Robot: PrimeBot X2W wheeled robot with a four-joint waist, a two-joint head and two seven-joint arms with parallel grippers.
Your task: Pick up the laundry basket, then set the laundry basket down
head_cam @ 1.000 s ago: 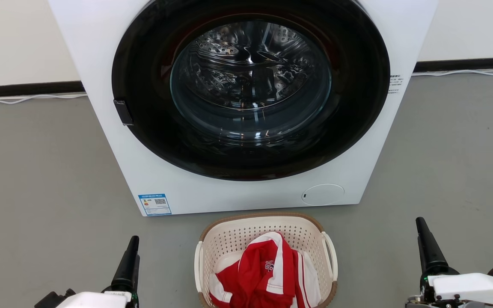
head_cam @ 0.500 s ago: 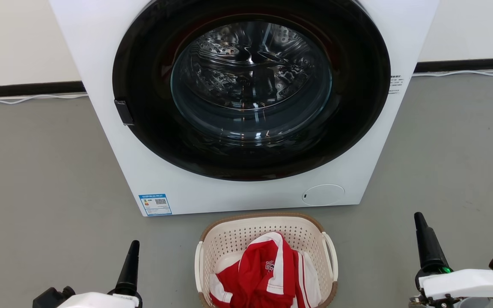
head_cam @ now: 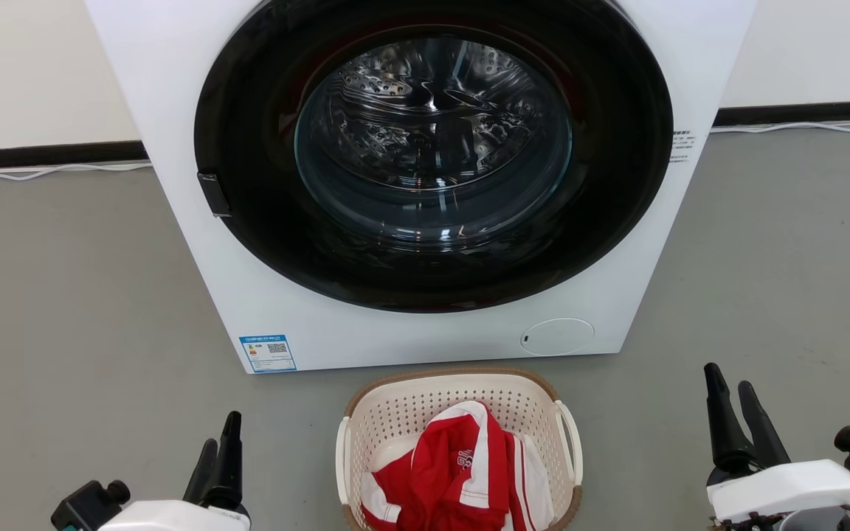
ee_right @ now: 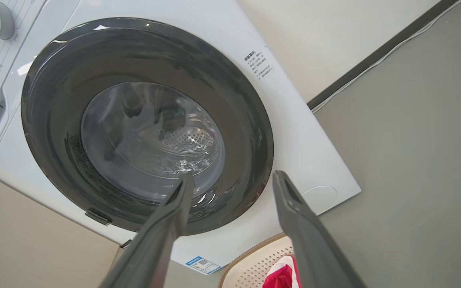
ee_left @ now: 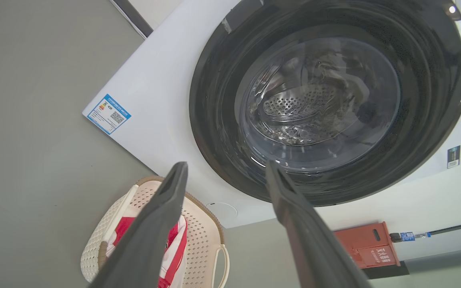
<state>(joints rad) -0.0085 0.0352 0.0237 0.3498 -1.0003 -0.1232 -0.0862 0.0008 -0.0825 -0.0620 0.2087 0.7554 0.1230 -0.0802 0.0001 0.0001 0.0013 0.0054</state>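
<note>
At six o'clock, before the white front-loading washing machine, the cream perforated plastic laundry basket sits on the grey floor, flanked at eight and four o'clock by the left gripper and right gripper, both spread open, apparently to take its white loop handles.

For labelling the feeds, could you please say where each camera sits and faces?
Head view: on the head, facing forward-down at washing machine and laundry basket; left gripper, right gripper low.
Left wrist view: left wrist, facing the machine along own fingers.
Right wrist view: right wrist, likewise, own fingers.
All share machine and basket.
</note>
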